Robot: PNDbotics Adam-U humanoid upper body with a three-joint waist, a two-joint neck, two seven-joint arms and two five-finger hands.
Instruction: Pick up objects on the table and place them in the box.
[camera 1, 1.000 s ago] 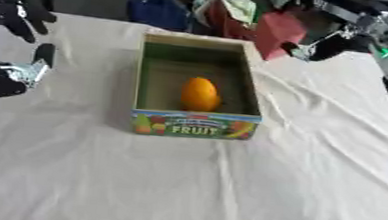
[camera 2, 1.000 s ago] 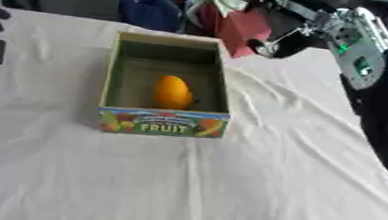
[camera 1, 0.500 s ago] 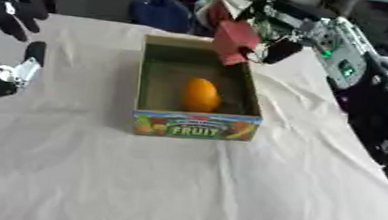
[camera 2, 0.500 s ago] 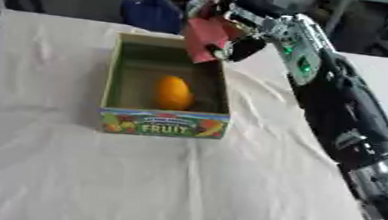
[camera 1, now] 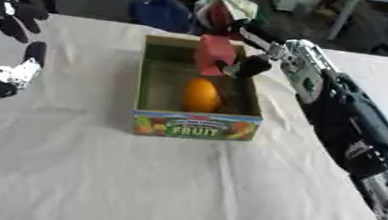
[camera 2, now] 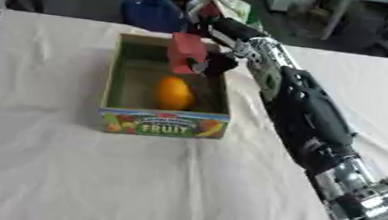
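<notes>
1 orange fruit (camera 1: 201,95) already lies inside the box (camera 1: 194,124), so that part of the job looks done. A 2nd thing, a red block (camera 1: 213,55), is on its way in. The right hand (camera 1: 247,65) is opening its fingers to let go of the red block, which is still up over the far end of the box, above the box floor and not touching it. The block sits just on the left side of those fingers, and the orange fruit lies below them and a bit nearer to the robot. What is left, I think, is for the block to come free and land beside the orange fruit. No other loose things show on the white cloth (camera 1: 95,173), so this may be the last one.

The left hand (camera 1: 12,73) waits well apart at the left edge, fingers relaxed and open, holding nothing.
</notes>
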